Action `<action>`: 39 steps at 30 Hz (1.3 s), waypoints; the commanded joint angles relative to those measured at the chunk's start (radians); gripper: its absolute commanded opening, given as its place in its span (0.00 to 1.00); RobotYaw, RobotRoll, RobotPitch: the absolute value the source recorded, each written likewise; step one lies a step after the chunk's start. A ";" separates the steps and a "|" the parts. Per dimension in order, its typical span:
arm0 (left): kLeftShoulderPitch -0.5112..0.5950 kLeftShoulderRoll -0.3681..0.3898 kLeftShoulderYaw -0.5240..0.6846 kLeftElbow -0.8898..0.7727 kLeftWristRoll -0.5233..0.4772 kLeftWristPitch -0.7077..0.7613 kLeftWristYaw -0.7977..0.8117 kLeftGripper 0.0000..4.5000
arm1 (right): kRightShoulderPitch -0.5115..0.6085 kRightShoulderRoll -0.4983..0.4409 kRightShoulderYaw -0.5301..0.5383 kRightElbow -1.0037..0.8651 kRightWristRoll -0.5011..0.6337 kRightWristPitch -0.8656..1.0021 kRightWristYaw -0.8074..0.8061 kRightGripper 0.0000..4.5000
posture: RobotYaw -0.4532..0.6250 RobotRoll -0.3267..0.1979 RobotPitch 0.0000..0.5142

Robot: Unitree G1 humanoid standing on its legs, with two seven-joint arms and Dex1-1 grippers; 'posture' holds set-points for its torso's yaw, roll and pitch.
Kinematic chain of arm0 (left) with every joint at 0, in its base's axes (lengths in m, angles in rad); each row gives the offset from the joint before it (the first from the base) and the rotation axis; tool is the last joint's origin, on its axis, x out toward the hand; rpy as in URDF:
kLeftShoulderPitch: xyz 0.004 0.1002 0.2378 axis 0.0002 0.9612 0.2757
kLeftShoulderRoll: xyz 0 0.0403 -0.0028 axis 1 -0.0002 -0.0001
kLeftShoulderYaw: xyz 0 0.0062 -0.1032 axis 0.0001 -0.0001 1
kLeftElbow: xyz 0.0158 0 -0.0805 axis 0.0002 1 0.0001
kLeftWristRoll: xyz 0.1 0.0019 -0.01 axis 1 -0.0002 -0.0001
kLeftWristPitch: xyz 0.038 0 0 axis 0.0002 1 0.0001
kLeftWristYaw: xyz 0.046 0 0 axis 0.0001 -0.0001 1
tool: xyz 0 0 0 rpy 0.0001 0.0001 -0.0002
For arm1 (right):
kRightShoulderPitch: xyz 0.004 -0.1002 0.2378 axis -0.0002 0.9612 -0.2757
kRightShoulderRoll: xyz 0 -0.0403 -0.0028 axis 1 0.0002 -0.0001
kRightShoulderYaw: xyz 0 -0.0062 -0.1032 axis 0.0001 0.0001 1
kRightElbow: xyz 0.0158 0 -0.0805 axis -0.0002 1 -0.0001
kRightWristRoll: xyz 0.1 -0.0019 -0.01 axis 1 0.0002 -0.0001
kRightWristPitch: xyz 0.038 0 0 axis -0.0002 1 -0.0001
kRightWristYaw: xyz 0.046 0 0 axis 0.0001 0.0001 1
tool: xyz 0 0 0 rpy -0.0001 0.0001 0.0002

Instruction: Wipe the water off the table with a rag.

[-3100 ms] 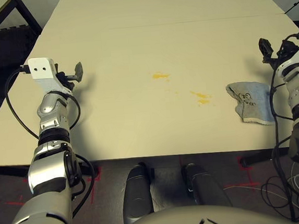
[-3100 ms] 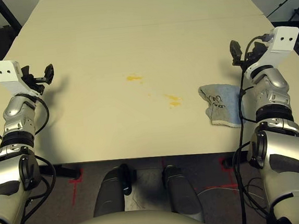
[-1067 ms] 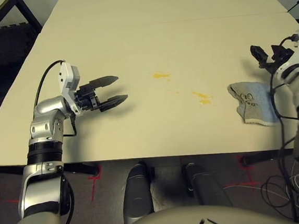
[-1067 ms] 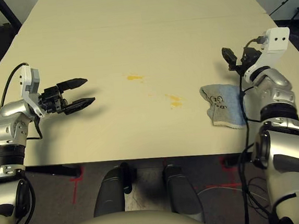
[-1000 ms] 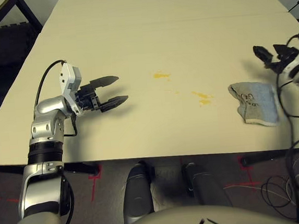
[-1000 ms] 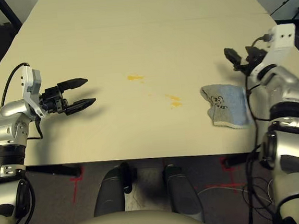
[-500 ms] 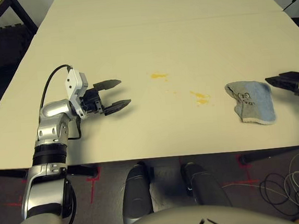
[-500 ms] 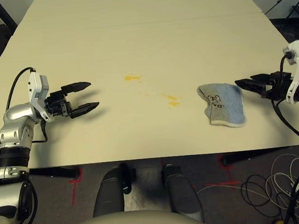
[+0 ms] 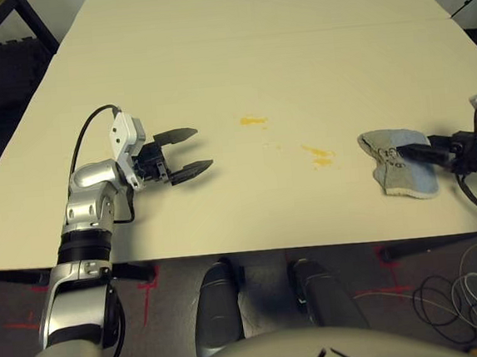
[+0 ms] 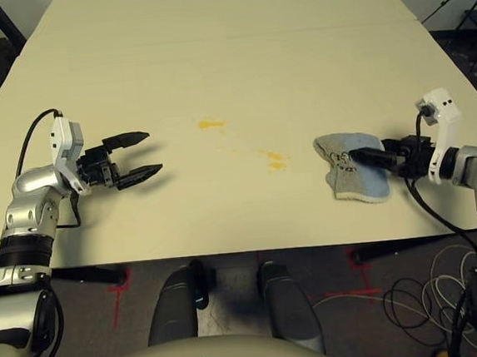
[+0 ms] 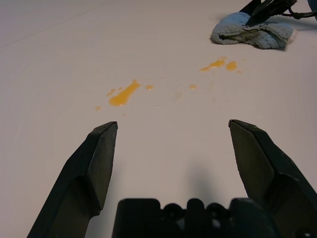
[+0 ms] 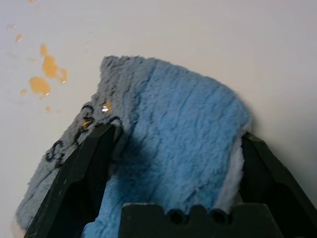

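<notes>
The large pale beige smooth-topped worktop [image 9: 237, 70] carries a thin seam line across its far part, and beyond its near edge lies a dark floor with red tape marks and loose cables at the right. A dark metal frame stands off the far left corner.

Near the middle of the worktop sit the small yellow-orange smears and droplets of water [image 9: 254, 120], one patch farther from the robot and a second patch [image 9: 320, 154] nearer and to the right, with tiny specks between them. Just right of that second patch lies the small grey-blue soft rag [image 10: 355, 177], rumpled, with a whitish hem along its near edge and a dark scribble mark on top.

The left claw [image 9: 188, 152] hovers low over the bare worktop, well left of the water, its two black fingers spread wide and holding nothing.

The right claw [image 12: 168, 148] reaches in from the right at worktop level, its fingers parted wide to straddle the rag. One finger [image 12: 94, 158] lies against the scribbled side, and the other sits at the whitish hem.
</notes>
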 commanded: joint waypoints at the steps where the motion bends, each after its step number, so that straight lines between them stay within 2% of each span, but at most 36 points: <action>1: 0.014 0.001 -0.013 0.016 0.016 -0.011 -0.002 1.00 | 0.052 0.042 0.079 -0.022 -0.020 0.033 -0.006 0.91 | 0.51 0.62 0.34; 4: 0.014 0.003 -0.013 0.021 0.017 -0.015 -0.002 1.00 | 0.044 0.056 0.063 -0.002 -0.031 -0.012 -0.030 0.70 | 0.51 0.62 0.35; 11: 0.017 0.009 -0.011 0.033 0.019 -0.023 -0.007 1.00 | -0.040 0.081 -0.057 0.021 0.046 -0.016 -0.095 0.14 | 0.51 0.62 0.36; 13: 0.015 0.009 -0.011 0.036 0.020 -0.024 -0.006 1.00 | -0.071 0.092 -0.085 0.032 0.072 -0.005 -0.117 0.05 | 0.50 0.62 0.36; 19: 0.013 0.011 -0.010 0.052 0.028 -0.036 -0.009 1.00 | -0.105 0.153 -0.042 -0.031 0.084 0.046 -0.177 0.04 | 0.51 0.62 0.36; 39: 0.017 0.012 -0.007 0.053 0.032 -0.053 0.004 1.00 | -0.090 0.554 0.246 -0.284 0.057 0.219 -0.337 0.03 | 0.53 0.62 0.37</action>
